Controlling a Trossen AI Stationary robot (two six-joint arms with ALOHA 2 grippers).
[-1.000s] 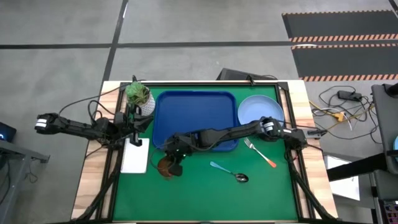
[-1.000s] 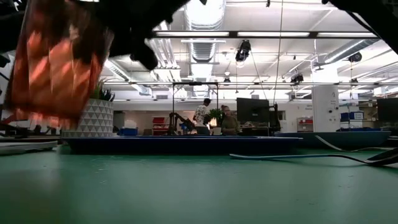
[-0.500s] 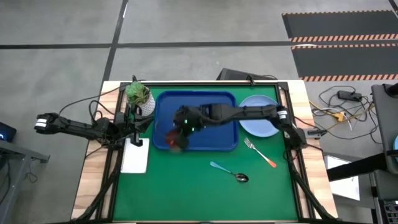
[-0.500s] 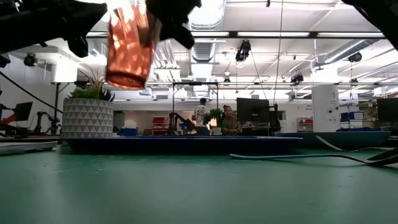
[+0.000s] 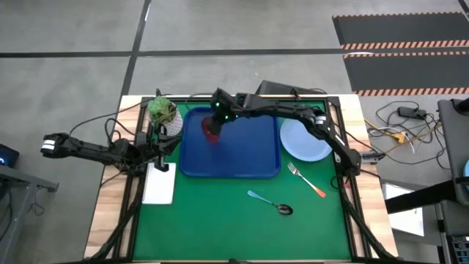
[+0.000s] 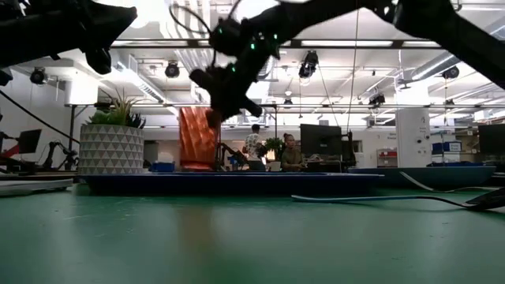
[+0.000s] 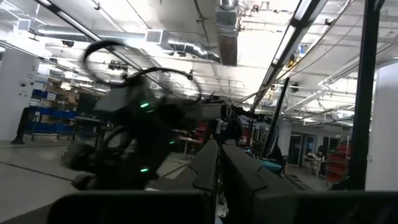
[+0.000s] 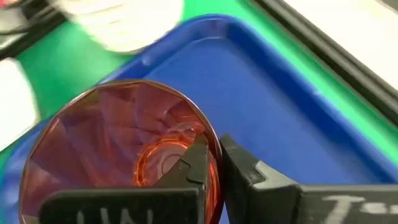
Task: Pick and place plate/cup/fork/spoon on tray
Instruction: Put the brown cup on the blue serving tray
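Tray (image 5: 242, 150): dark-blue, on green mat (image 5: 242, 220), beside plant pot (image 5: 165, 115). Plate (image 5: 305, 139), fork (image 5: 308, 181), spoon (image 5: 270, 203): on mat outside tray. Cup (image 5: 211, 132): over tray's far-left corner, rim pinched by right gripper (image 5: 215, 122). Left gripper (image 7: 217, 165): at table's left edge, fingers together.

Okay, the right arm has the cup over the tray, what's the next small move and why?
Probably lower a little, then open. The right gripper is pinching the rim of the cup, one finger inside, over the tray's far-left corner near the plant pot. In the low view the cup's base sits about at tray-rim level, so it seems nearly down.
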